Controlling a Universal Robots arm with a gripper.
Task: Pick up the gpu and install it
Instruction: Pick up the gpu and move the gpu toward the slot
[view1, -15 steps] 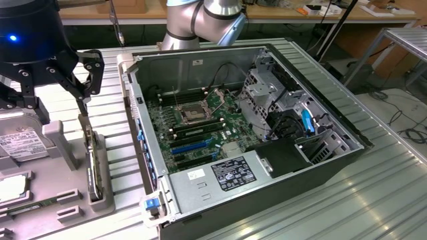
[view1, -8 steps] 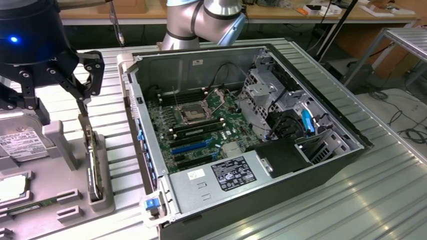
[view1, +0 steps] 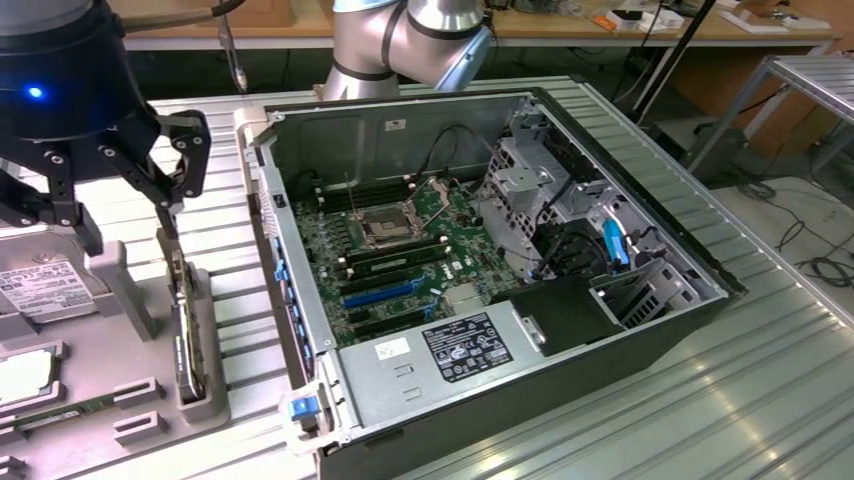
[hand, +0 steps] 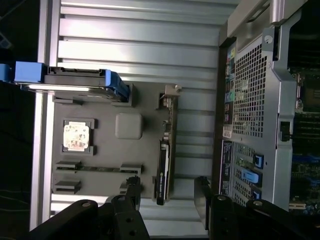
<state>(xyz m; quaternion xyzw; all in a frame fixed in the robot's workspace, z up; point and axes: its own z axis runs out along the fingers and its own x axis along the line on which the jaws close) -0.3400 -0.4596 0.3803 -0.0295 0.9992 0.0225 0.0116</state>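
The gpu (view1: 182, 320) stands edge-on in a slot of the grey holder tray (view1: 123, 275), to the exterior view's left of the open computer case (view1: 641, 230). It is a thin dark card with a silver bracket at one end. My gripper (view1: 127, 225) hangs open just above the card's far end, holding nothing. In the wrist view the gpu (hand: 165, 150) runs straight toward the gap of my gripper (hand: 166, 192), with one fingertip (hand: 132, 186) on each side of its near end. The blue expansion slots (view1: 380, 290) on the motherboard are bare.
The holder tray (hand: 110, 150) also carries a hard drive (hand: 75, 80) with blue rails, a processor chip (hand: 76, 136) and a memory stick (hand: 92, 168). The case's perforated rear panel (hand: 250, 95) stands close beside the tray. The ribbed metal table (view1: 747, 400) extends to the right.
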